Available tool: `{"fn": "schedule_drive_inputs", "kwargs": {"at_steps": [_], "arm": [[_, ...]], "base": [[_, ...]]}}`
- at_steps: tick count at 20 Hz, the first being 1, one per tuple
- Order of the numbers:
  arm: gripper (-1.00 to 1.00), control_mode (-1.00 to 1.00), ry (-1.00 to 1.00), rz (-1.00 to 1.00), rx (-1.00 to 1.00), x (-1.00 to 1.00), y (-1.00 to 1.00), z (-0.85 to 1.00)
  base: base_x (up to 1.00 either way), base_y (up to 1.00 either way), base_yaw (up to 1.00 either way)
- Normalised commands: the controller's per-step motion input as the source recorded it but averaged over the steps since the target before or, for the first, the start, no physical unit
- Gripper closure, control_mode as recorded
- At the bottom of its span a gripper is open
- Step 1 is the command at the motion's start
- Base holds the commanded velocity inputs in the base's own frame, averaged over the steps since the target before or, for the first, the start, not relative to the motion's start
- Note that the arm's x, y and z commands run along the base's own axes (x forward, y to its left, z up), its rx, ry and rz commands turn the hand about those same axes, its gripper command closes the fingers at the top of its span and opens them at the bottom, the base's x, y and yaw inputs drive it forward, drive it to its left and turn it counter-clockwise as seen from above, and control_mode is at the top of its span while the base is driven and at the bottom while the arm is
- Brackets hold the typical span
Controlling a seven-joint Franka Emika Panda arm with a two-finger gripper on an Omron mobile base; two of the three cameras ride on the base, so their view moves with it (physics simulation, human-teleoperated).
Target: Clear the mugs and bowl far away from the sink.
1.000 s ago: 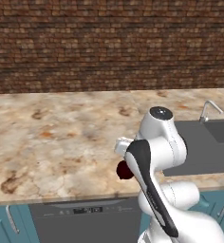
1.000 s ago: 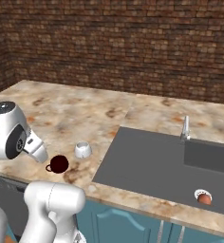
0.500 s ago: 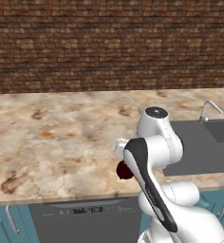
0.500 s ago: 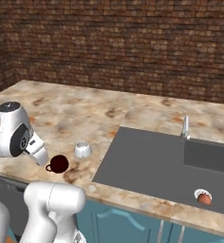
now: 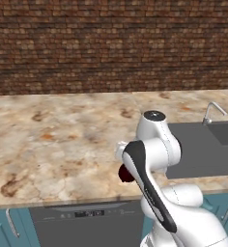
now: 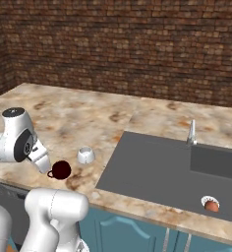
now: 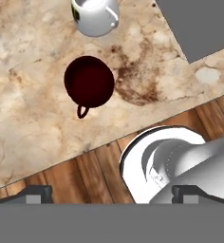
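Note:
The dark maroon mug (image 7: 89, 81) stands upright on the marbled counter with its handle toward the counter's front edge; it also shows in the base views (image 6: 61, 170) (image 5: 126, 173). The white mug (image 7: 96, 16) (image 6: 85, 155) stands just beyond it, toward the sink (image 6: 167, 170). My gripper (image 7: 115, 194) (image 6: 43, 165) hangs open beside and above the maroon mug, on the side away from the sink, with nothing between its fingers. The bowl is out of view.
A thin steel faucet (image 6: 191, 132) rises at the sink's back. A small orange-brown round thing (image 6: 212, 206) lies in the basin's front right. The counter (image 5: 53, 140) stretches wide to the left. A brick wall (image 5: 111, 43) backs it. Wooden floor (image 7: 85, 175) lies below the front edge.
The arm's elbow has shifted slightly toward the mugs. Both mugs stand where they were, and the gripper has stayed open.

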Motion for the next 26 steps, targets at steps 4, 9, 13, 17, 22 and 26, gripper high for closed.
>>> {"fn": "schedule_drive_inputs", "kwargs": {"at_steps": [4,9,13,17,22,26], "arm": [[-1.0,-1.0,0.02,-0.06,0.0,0.05,0.0,-0.16],[-1.0,-1.0,0.08,-0.02,0.0,0.13,0.0,-0.22],[-1.0,-1.0,0.08,-0.01,0.0,0.2,0.0,-0.21],[-1.0,-1.0,0.03,-0.02,-0.01,0.19,0.13,-0.12],[-1.0,-1.0,0.02,-0.06,-0.02,0.18,0.21,-0.04],[-1.0,-1.0,0.04,-0.06,0.0,0.31,0.18,-0.08]], "base": [[0.0,0.0,0.0],[0.0,0.0,0.0],[0.0,0.0,0.0],[0.0,0.0,0.0],[0.0,0.0,0.0],[0.0,0.0,0.0]]}}
